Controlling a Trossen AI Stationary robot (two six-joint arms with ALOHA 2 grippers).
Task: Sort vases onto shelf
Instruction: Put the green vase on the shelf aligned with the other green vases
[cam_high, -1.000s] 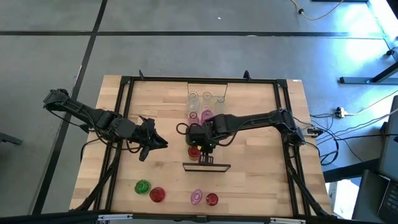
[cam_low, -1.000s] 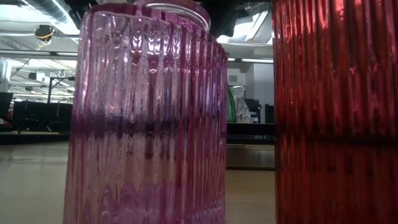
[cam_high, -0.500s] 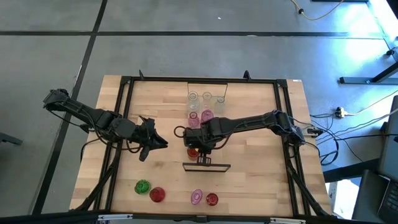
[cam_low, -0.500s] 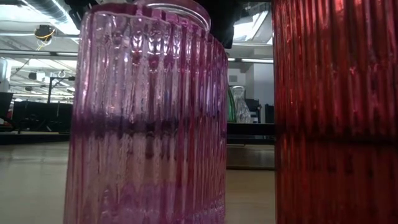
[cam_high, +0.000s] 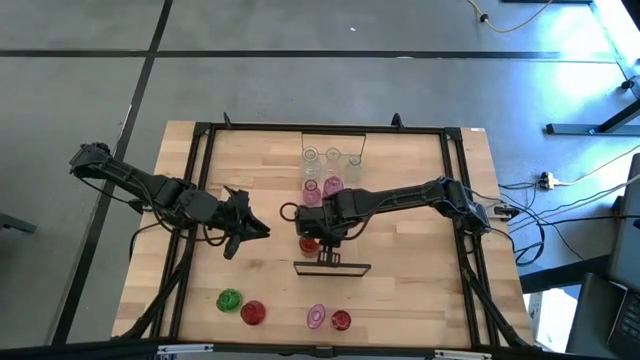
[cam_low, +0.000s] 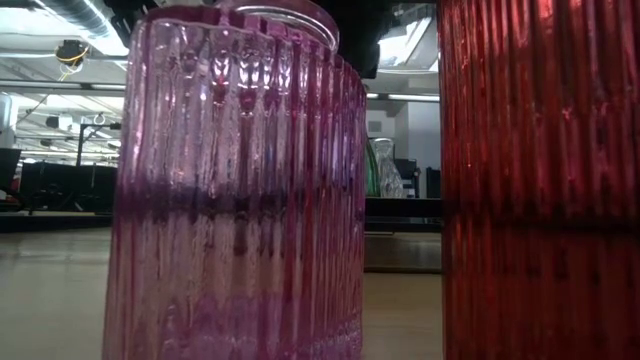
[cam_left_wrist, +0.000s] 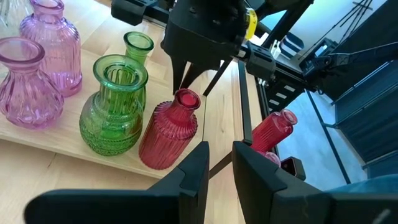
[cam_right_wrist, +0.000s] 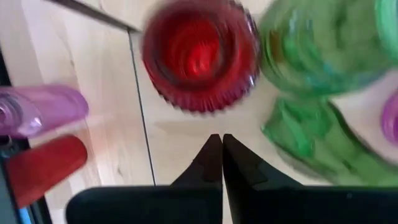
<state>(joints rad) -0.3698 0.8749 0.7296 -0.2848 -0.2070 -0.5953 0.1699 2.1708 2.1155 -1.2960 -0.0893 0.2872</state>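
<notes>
Right gripper (cam_right_wrist: 216, 144) is pinched fully shut with nothing in it, hanging just above the red ribbed vase (cam_left_wrist: 169, 129) that stands upright at the end of the shelf (cam_left_wrist: 37, 138). In the left wrist view the fingertips sit right over that vase's mouth, apart from the glass as far as I can tell.

Read: red vase is placed, so this looks like the tail of a release rather than a pick.

On the shelf next to it: two green vases (cam_left_wrist: 115, 106), then two pink vases (cam_left_wrist: 53, 43). The high view shows clear ones (cam_high: 333, 156) at the far end of the row.

Left gripper (cam_high: 250, 226) is parked over bare tabletop (cam_high: 420, 170), well away from the shelf. Fingers (cam_left_wrist: 194, 171) stand a small gap apart, holding nothing.

Still to sort, near edge of the tabletop:
- green vase (cam_high: 229, 299) and red vase (cam_high: 252, 313) on the left side
- pink vase (cam_high: 316, 317) and red vase (cam_high: 341, 320) nearer the middle; these two fill the low view

Next move, my guess: lift the right arm straight up to clear the neck, no sideways drift, since the green vase is just beside. Then open and go for one of the near-edge vases. The left pair is closer to the left arm.
</notes>
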